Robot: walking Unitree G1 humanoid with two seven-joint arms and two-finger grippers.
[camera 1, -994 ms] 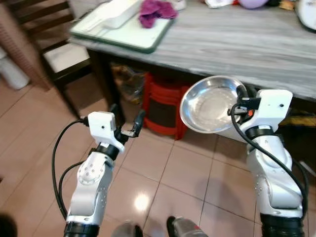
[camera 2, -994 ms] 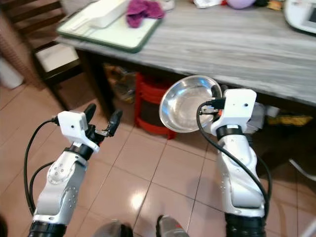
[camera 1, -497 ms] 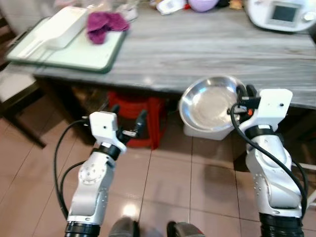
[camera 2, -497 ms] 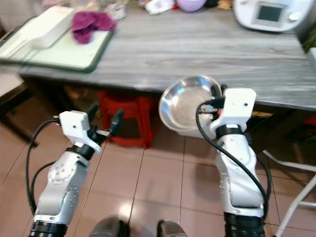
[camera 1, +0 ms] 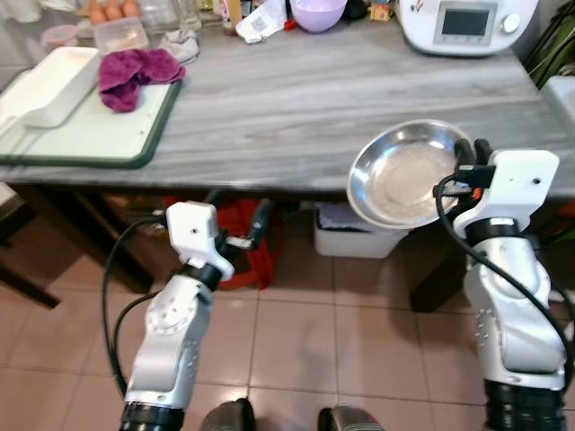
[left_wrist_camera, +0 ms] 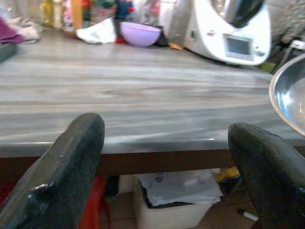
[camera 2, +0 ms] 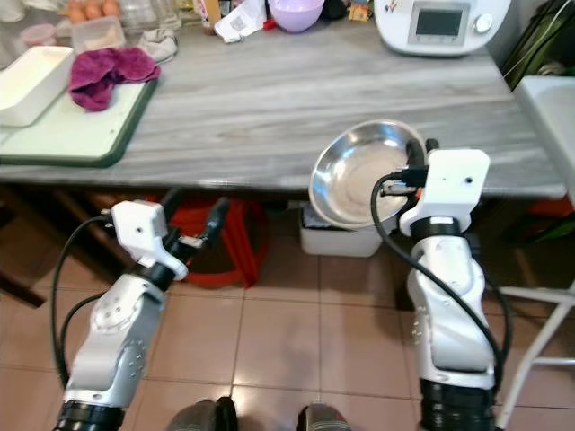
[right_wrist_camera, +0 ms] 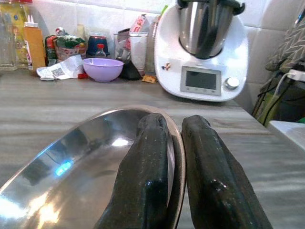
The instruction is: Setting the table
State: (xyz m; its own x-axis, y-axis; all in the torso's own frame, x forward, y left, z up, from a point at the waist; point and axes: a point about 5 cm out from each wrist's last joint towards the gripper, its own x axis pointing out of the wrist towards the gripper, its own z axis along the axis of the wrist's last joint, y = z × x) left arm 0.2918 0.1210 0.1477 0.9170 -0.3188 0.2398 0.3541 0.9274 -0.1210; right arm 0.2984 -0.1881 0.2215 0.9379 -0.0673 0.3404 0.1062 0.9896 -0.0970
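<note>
A shiny steel bowl (camera 1: 404,175) is held tilted at the front edge of the grey wood-grain table (camera 1: 296,108). My right gripper (camera 1: 469,157) is shut on its rim. In the right wrist view, both fingers (right_wrist_camera: 152,157) pinch the rim, with the bowl's (right_wrist_camera: 71,167) hollow spreading out to one side of them. My left gripper (camera 1: 238,215) is open and holds nothing. It hangs just in front of the table's front edge, and in the left wrist view its fingertips (left_wrist_camera: 81,143) frame the tabletop.
A green-rimmed tray (camera 1: 81,135) at the table's left holds a white dish (camera 1: 49,85) and a purple cloth (camera 1: 135,72). At the back stand a purple bowl (camera 1: 317,11) and a white kitchen machine (camera 1: 458,22). Under the table are a red stool (camera 1: 243,242) and a white bin (camera 1: 355,238).
The camera has swung right along the table and now faces it squarely. The bowl stays in my right gripper and now sits level with the table edge. The left gripper remains open.
</note>
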